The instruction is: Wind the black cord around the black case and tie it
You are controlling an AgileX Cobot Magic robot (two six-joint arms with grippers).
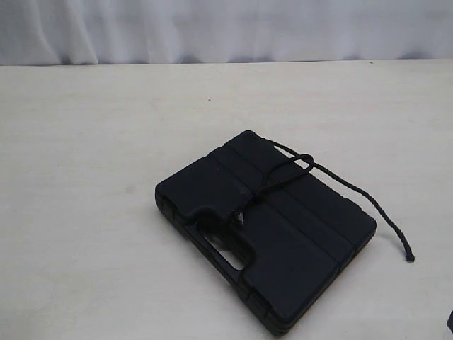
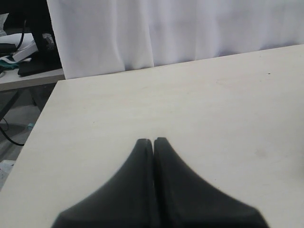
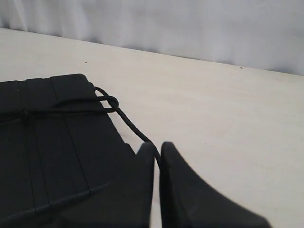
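Note:
The black case lies flat on the pale table, slanted, with its handle cut-out toward the near left. The black cord runs across its lid to a knot by the handle and forms a loop at the far edge. Its free end trails onto the table on the right. My right gripper is shut and hovers off the case; the cord passes beyond its tips, not between them. My left gripper is shut over bare table, holding nothing. Neither gripper shows in the exterior view.
A white curtain hangs behind the table's far edge. The table's side edge shows in the left wrist view, with a cluttered desk beyond it. A dark sliver sits at the exterior view's lower right corner.

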